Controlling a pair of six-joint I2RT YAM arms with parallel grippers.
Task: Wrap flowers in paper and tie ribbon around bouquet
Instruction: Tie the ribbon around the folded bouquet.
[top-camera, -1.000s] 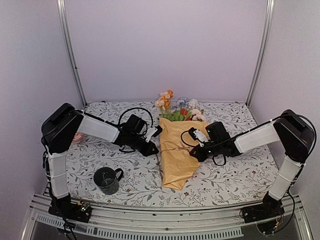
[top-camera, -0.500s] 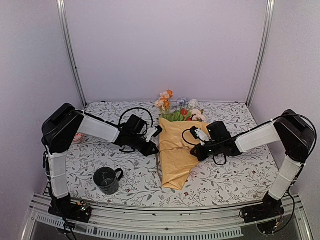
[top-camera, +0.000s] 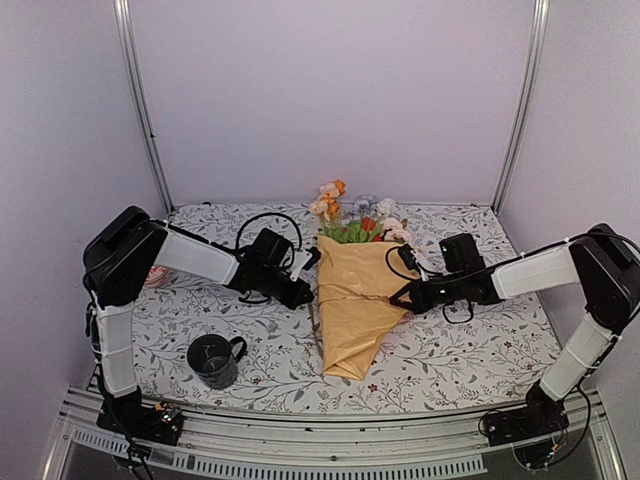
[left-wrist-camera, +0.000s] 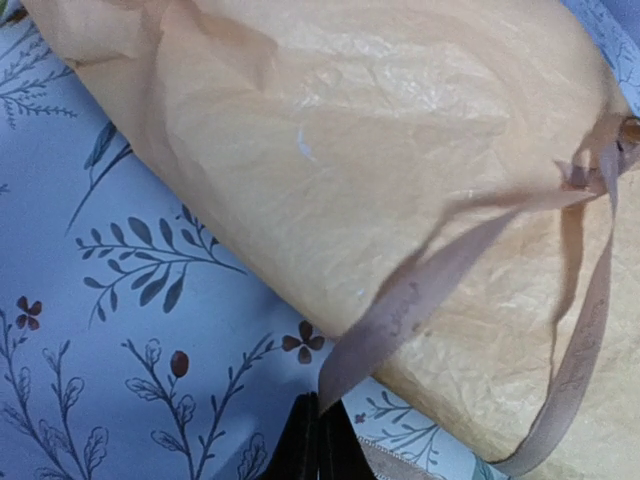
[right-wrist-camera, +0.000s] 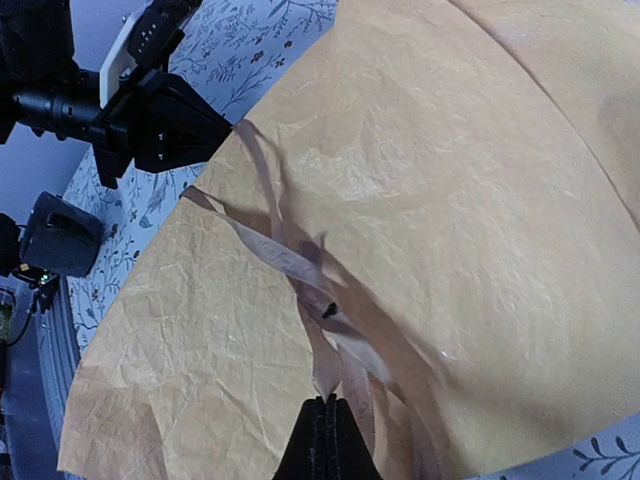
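your two arms reach in low from either side of the bouquet (top-camera: 350, 300), which lies on the table (top-camera: 250, 340) with its tip toward you. the left claw (top-camera: 306, 297) sits at its left edge and the right claw (top-camera: 397, 299) at its right, each pinched tight on an end of the ribbon (left-wrist-camera: 430, 290). the paper (right-wrist-camera: 480, 180) is crinkled mustard, and flowers (top-camera: 345, 205) show at the far end. the strands cross at a small twist, too thin to see from above.

Pale lilac walls (top-camera: 330, 90), leaf-print tablecloth (top-camera: 470, 350)
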